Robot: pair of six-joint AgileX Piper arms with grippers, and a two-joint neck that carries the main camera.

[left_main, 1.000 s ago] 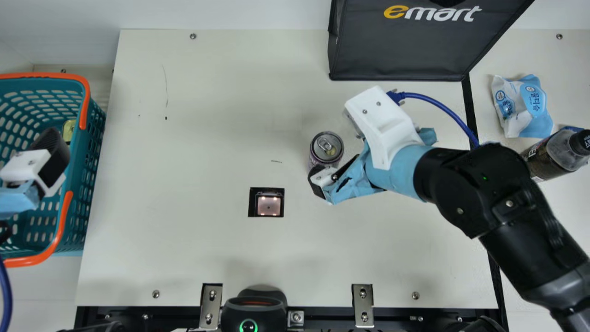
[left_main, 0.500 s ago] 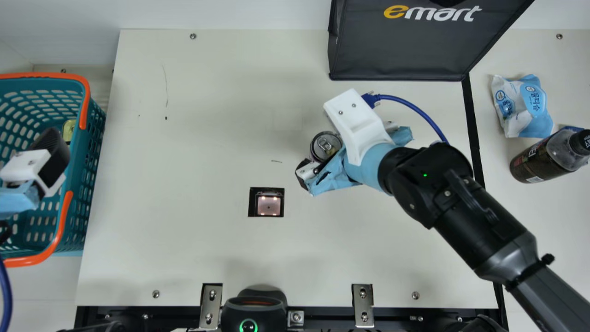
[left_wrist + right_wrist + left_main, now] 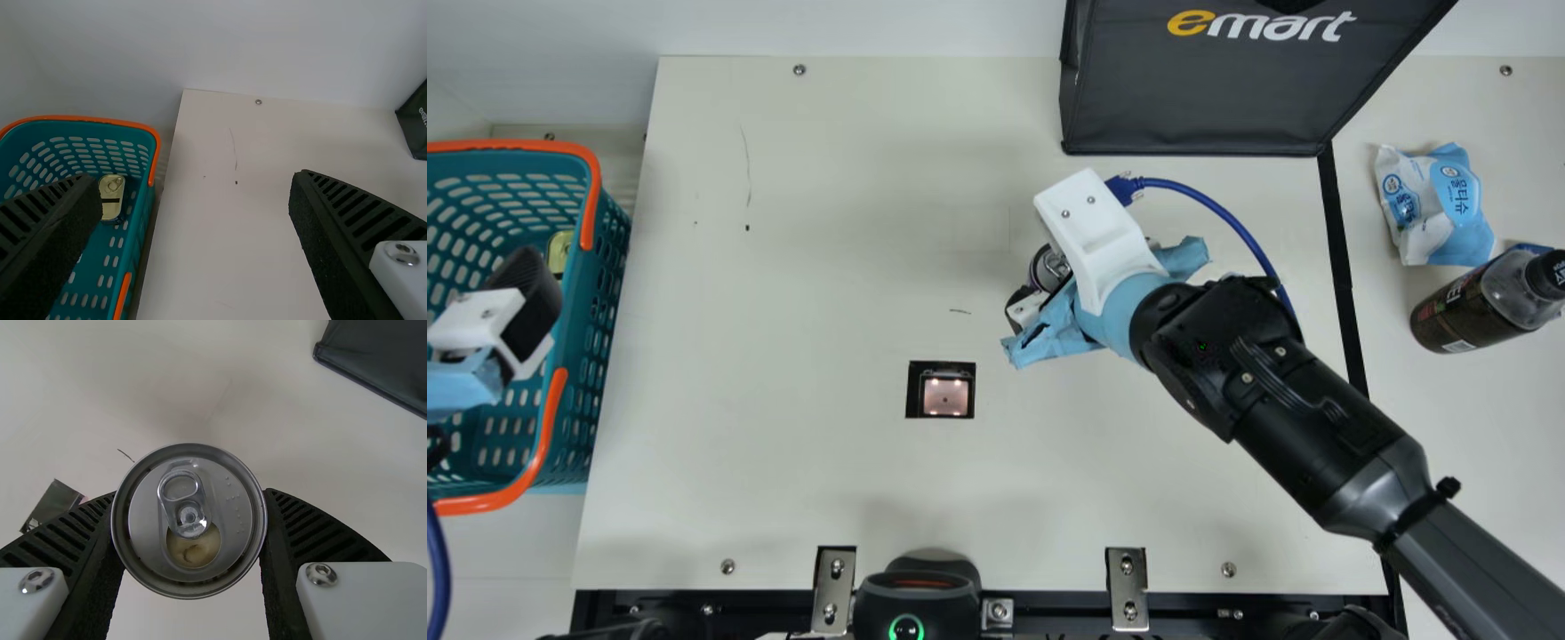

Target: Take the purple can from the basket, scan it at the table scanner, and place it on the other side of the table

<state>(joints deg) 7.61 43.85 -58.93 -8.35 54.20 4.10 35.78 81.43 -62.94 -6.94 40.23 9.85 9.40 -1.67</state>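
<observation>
**Purple can caught between my right-hand jaws, right of the scanner**

Over the last second my right arm swings in toward the left edge of the surface, taking its gripper from beside the can to around it. Those jaws are now drawn in to the can's width, one ribbed pad against each flank. The can's lid has also edged slightly toward the far edge of the surface, which suggests to me that the grip has taken. The can is upright, lid up, a little right of the middle; I cannot tell whether its base has left the surface.

At the left edge, my left gripper keeps its place over the basket, jaws wide apart and holding nothing. I judge its part finished, since the can is out of the basket.

The table scanner lies toward the near edge and left of the can. I can't tell whether a scan has been made; if not, I should lift clear, bring the can's code over the window, then carry it to the right edge. A smooth, round can could turn or slip if I squeeze unevenly.
</observation>
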